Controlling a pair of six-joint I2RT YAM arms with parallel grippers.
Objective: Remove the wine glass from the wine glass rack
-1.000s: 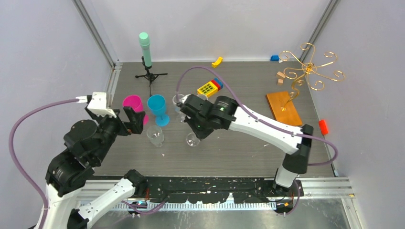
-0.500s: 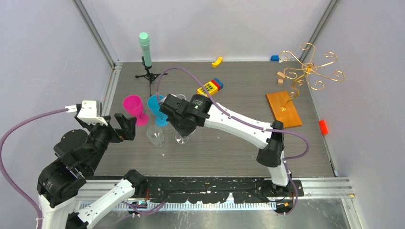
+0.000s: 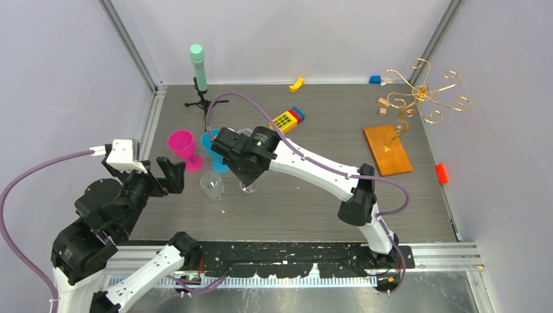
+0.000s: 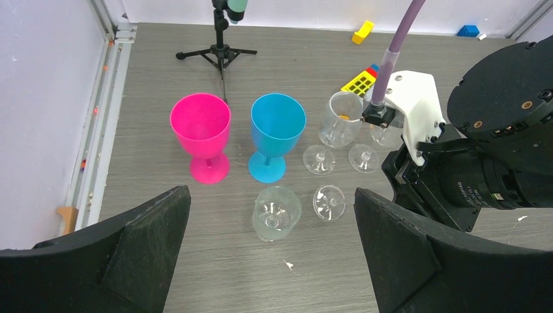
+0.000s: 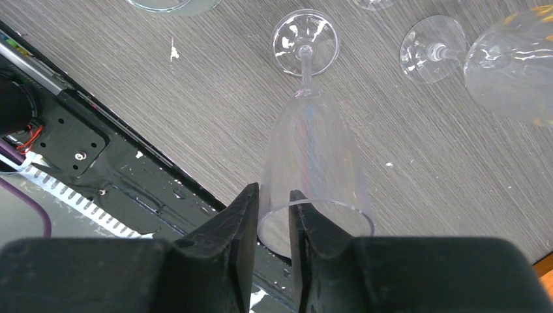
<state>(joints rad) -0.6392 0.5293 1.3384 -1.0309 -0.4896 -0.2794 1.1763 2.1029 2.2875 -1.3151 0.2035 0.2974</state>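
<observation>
The wine glass rack [image 3: 424, 94], gold wire with spiral arms on an orange-brown wooden base [image 3: 388, 149], stands at the far right with nothing hanging on it. My right gripper [image 3: 244, 171] is far left of it, starting to open at the rim of a clear wine glass [image 5: 313, 163], one finger inside the bowl and one outside. The glass hangs upright, its foot [image 5: 305, 42] at or just above the table beside other glasses. My left gripper [image 3: 171, 176] is open and empty, its fingers [image 4: 143, 235] spread wide off to the left of the clear glasses [image 4: 276, 212].
A pink goblet [image 3: 182, 147] and a blue goblet [image 3: 212, 147] stand behind the clear glasses, with two more clear wine glasses [image 4: 339, 120] nearby. A mint microphone on a tripod [image 3: 199, 68] stands at the back left. A yellow toy [image 3: 283, 120] and small blocks [image 3: 383, 104] lie further back.
My right arm has carried the clear wine glass leftward, in beside the group of glasses. My left gripper has drawn back to the left and stays open.
</observation>
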